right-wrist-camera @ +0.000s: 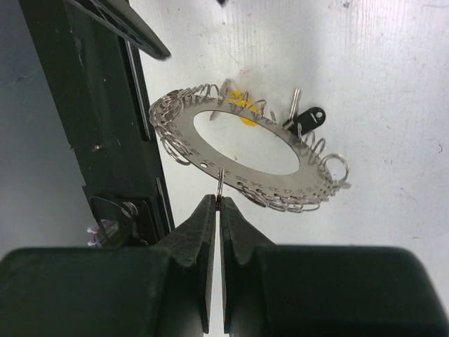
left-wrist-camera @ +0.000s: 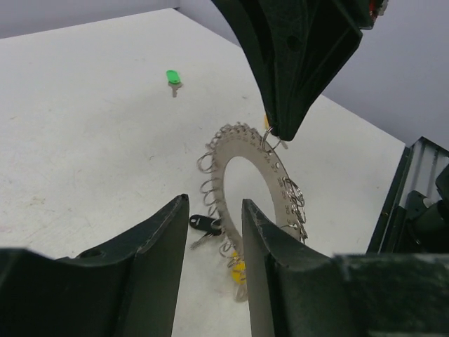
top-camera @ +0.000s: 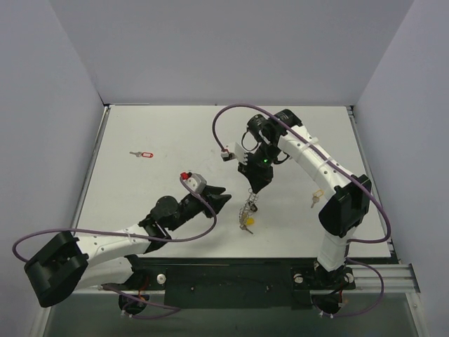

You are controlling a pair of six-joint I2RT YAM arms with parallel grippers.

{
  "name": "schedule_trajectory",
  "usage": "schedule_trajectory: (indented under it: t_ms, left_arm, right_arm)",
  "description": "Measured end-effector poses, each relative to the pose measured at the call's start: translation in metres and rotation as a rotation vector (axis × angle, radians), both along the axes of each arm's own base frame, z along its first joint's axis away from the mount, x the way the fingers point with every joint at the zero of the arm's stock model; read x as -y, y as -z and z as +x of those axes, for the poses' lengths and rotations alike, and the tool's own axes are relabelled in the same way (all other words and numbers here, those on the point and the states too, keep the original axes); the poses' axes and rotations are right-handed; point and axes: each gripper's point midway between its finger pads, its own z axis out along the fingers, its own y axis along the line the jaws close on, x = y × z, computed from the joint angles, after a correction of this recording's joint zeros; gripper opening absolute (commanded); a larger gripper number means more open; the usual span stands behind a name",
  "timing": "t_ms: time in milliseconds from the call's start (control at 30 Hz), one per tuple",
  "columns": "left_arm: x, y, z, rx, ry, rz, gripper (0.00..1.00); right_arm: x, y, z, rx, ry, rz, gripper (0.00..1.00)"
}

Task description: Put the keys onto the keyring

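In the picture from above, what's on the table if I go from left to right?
red key → left pincer → keyring → yellow key

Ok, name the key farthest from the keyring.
The red key, alone at far left; the yellow key and dark key sit by the keyring.

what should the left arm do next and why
Probably move the left pincer toward the hanging keyring to grip it: the left pincer is open and empty, while the right pincer is shut on a loop of the keyring, holding it up.
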Motion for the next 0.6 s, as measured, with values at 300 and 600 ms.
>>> schedule_trajectory:
  t_ms: [300, 600]
  left_arm:
    - [0.035, -0.007, -0.007, 0.043, 0.201, -0.117, 0.31]
    - [0.051, -0.036, -0.023, 0.115, 0.342, -0.189, 0.30]
  right_arm:
    - [-0.009, -0.002, -0.004, 0.035, -0.112, 0.036, 0.00]
    - [-0.013, -0.003, -0.006, 0.043, -0.160, 0.066, 0.00]
